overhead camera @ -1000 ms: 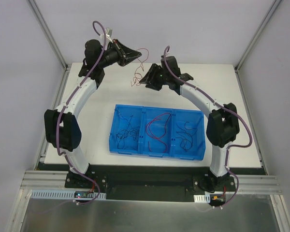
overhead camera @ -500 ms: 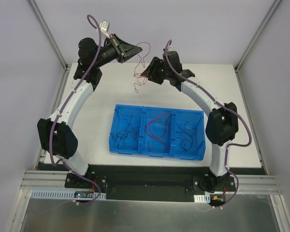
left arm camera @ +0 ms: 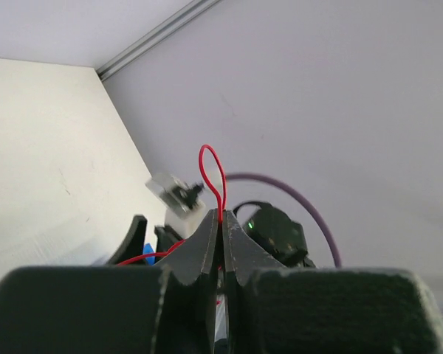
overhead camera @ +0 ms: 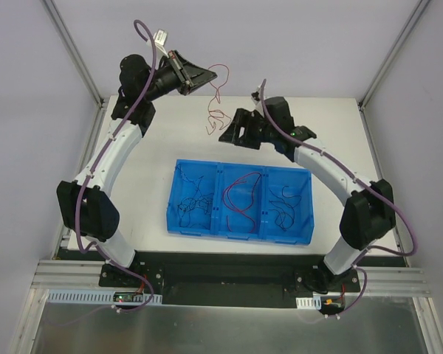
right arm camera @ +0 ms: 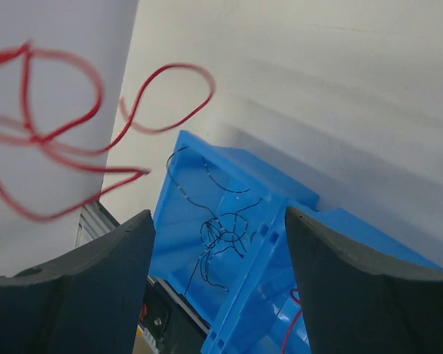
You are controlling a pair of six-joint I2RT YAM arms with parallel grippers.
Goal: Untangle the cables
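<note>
My left gripper (overhead camera: 205,77) is raised at the back of the table and shut on a thin dark red cable (overhead camera: 215,118), which hangs from it in loose loops above the table. In the left wrist view the jaws (left arm camera: 222,215) are pressed together with a red loop (left arm camera: 210,158) sticking up between them. My right gripper (overhead camera: 226,136) is open and empty, just right of and below the hanging cable. In the right wrist view the red cable (right arm camera: 37,137) floats blurred at upper left, outside the open fingers (right arm camera: 218,212).
A blue three-compartment tray (overhead camera: 240,234) lies mid-table. Its left part holds tangled black cables (overhead camera: 192,200), the middle a magenta cable (overhead camera: 240,195), the right black cables (overhead camera: 284,206). The right wrist view looks down on the left compartment (right arm camera: 177,221).
My right gripper has drawn back from the red cable toward the tray and its elbow has swung right. My left gripper has lifted slightly; the cable now hangs from it alone.
</note>
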